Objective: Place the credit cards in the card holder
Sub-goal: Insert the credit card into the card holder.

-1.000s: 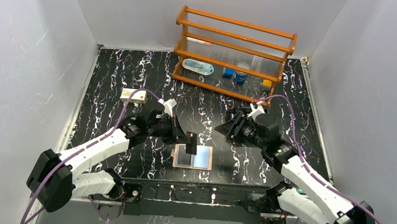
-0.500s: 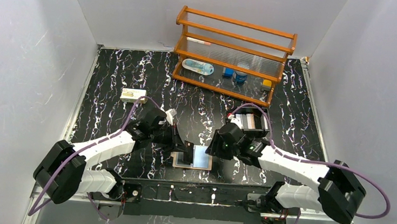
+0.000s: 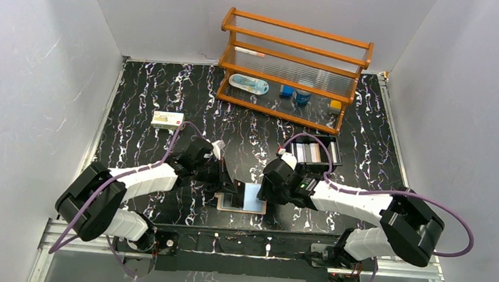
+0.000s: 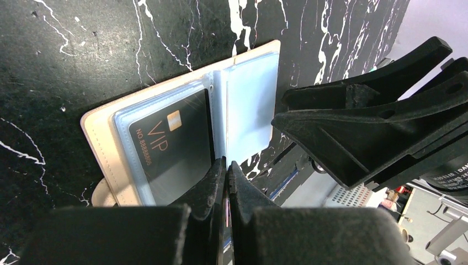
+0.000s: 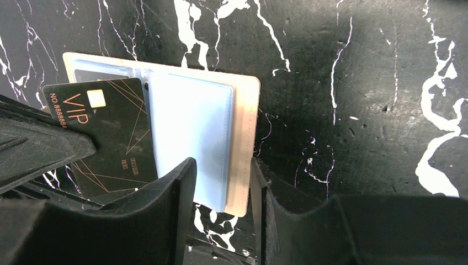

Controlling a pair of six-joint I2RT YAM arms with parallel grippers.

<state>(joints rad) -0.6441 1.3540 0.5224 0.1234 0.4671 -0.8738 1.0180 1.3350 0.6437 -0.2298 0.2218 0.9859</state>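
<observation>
The card holder [image 3: 258, 208] is a tan wallet lying open near the table's front edge, with a pale blue plastic sleeve [image 5: 190, 132] on its right half. My left gripper [image 3: 232, 188] is shut on a black VIP credit card [image 5: 110, 138], which stands tilted over the wallet's left half. It shows only edge-on between the fingers [image 4: 212, 182]. Another black VIP card [image 4: 171, 149] lies in the left sleeve. My right gripper [image 5: 223, 163] is open, its jaws astride the wallet's tan right edge [image 5: 245, 138] at the near corner.
A wooden rack [image 3: 294, 70] with small items stands at the back. A small pale box [image 3: 167, 119] lies at the left, and a black tray [image 3: 314, 152] sits behind the right arm. White walls close in the table on three sides.
The right arm has swung in from the right and come down to the wallet's right edge. The left gripper, still holding the card, has sunk closer to the wallet's left half.
</observation>
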